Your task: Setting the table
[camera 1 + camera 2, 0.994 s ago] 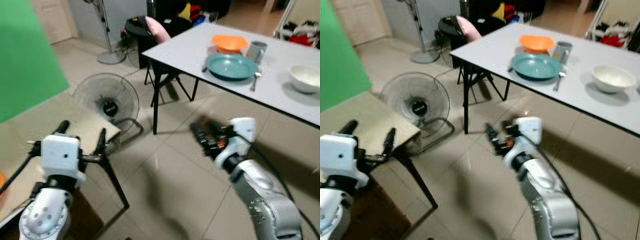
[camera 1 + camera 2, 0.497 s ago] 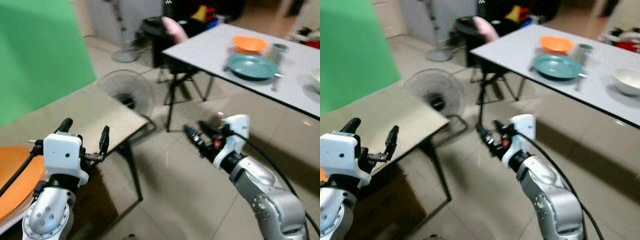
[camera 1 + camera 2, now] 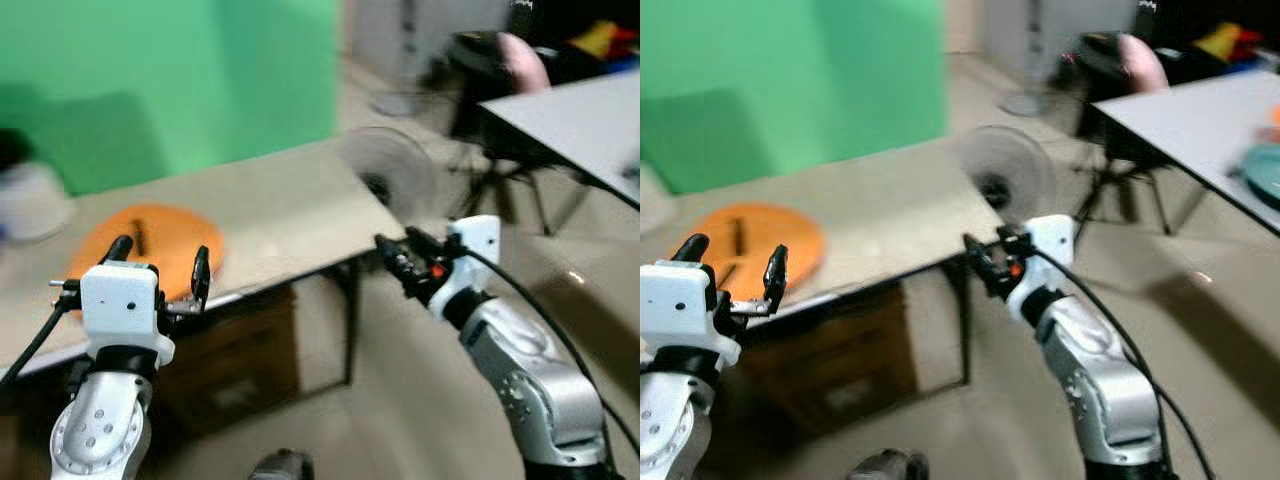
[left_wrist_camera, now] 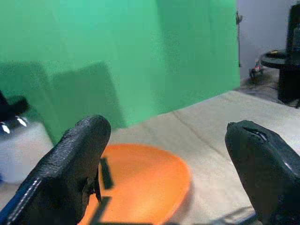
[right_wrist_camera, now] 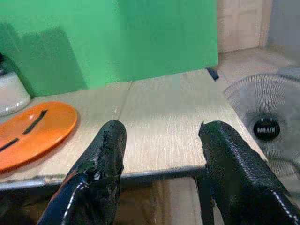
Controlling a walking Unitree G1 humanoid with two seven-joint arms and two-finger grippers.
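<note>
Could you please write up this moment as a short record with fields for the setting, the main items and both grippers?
Setting: indoor room, green backdrop behind a beige table
Orange plate: lies flat on the beige table, two dark sticks on it, kind unclear
White container: on the beige table beyond the plate, blurred
Floor fan: on the floor past the table's end
Grey table: to the robot's right, teal dish at its edge
Left gripper: open, empty, near the plate
Right gripper: open, empty, by the table's corner
</note>
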